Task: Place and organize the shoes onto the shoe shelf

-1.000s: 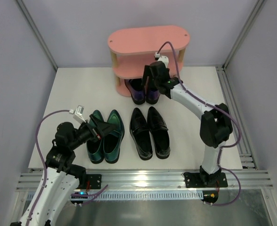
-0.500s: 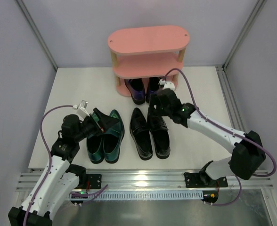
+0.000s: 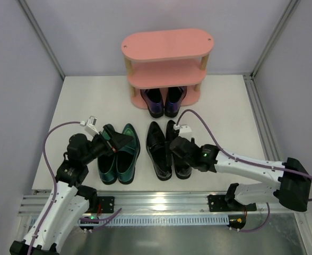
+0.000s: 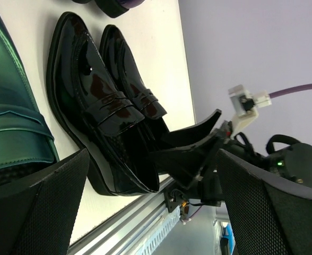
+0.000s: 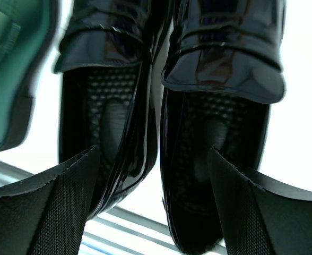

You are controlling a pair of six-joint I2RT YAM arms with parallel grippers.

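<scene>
The black pair (image 3: 169, 149) lies side by side on the table's middle, toes toward the pink shoe shelf (image 3: 166, 45). My right gripper (image 3: 177, 159) is open and empty, low over the black pair's heel ends; in the right wrist view (image 5: 156, 202) its fingers (image 5: 39, 212) straddle both heel openings (image 5: 219, 122). The teal-green pair (image 3: 119, 154) lies left of the black pair. My left gripper (image 3: 123, 141) is open and empty just above it. The left wrist view shows the black pair (image 4: 108, 106) and a teal shoe (image 4: 13, 117). The purple pair (image 3: 164, 101) stands on the shelf's lowest board.
The shelf's upper two boards hold nothing. Metal rails (image 3: 161, 202) run along the near table edge. Grey walls and corner posts (image 3: 42, 40) close the sides. The right arm's purple cable (image 3: 198, 114) loops above the black pair.
My right gripper has drawn back from the shelf and the purple pair and come down over the black pair's heels. My left gripper has stayed above the teal pair, shifting slightly.
</scene>
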